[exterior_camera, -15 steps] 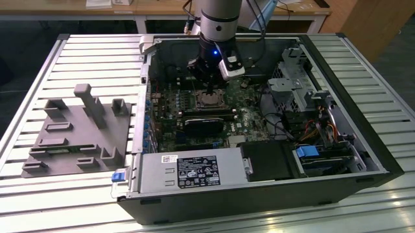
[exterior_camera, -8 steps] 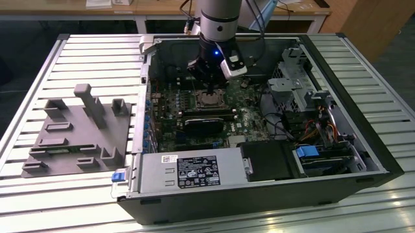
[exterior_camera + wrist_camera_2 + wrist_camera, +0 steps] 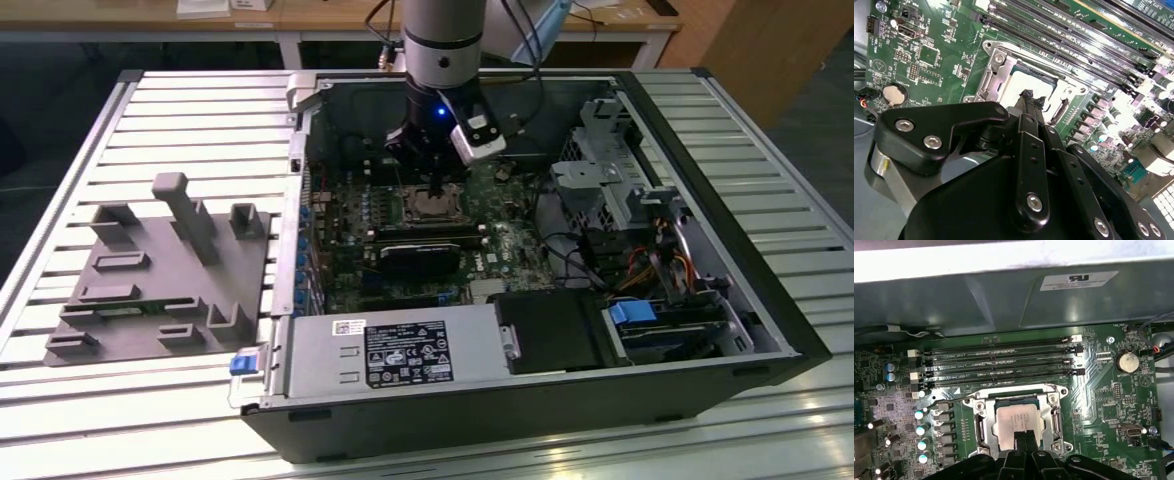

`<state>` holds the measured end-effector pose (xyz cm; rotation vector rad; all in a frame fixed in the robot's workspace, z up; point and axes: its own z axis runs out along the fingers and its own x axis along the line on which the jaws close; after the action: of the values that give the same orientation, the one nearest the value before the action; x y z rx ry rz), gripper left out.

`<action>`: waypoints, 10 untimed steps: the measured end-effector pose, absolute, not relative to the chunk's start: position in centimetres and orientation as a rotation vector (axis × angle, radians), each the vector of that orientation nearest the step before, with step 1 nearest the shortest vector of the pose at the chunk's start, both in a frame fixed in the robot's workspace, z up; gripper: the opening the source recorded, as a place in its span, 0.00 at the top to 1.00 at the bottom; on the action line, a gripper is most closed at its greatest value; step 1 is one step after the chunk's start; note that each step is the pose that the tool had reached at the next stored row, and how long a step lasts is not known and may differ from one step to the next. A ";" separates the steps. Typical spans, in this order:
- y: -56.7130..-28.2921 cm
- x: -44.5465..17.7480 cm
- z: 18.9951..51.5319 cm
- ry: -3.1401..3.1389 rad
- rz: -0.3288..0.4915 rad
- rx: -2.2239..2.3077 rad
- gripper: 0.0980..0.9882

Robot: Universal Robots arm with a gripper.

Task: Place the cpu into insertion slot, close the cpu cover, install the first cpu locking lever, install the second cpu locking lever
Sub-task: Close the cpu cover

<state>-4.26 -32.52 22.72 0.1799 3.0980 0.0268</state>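
An open computer case (image 3: 534, 330) lies on its side on a slatted metal surface (image 3: 187, 120), and the arm reaches down into it from above. The gripper (image 3: 434, 188) hangs directly over the insertion slot (image 3: 972, 402) on the green motherboard (image 3: 1104, 410). In both wrist views the jaws look drawn together, tips side by side with nothing visible between them, and they hover just above one edge of the cpu (image 3: 1016, 417). Whether the tips touch the chip cannot be told. The cpu sits flat inside the insertion slot, its pale metal top showing through the square window of the cpu cover (image 3: 1055, 420). The cover lies down flat, framing the chip on all sides. A thin wire lever (image 3: 1019, 386) runs along the slot's edge, on the side nearest the long black memory slots (image 3: 999, 360). Whether it is latched cannot be told. A coin battery (image 3: 1126, 361) sits on the board well apart from the slot. In the exterior view a grey moulded fixture (image 3: 147, 270) rests on the surface at the exterior view's left of the case, and a power supply box (image 3: 400, 355) fills the case's near end.
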 end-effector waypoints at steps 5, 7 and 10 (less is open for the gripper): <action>-32.5 -4.3 23.0 3.098 0.027 0.180 0.99; -32.5 -4.3 23.3 3.098 0.027 0.180 0.99; -32.5 -4.3 23.7 3.098 0.027 0.180 0.99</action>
<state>-4.28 -32.53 23.73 0.1800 3.0979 0.0266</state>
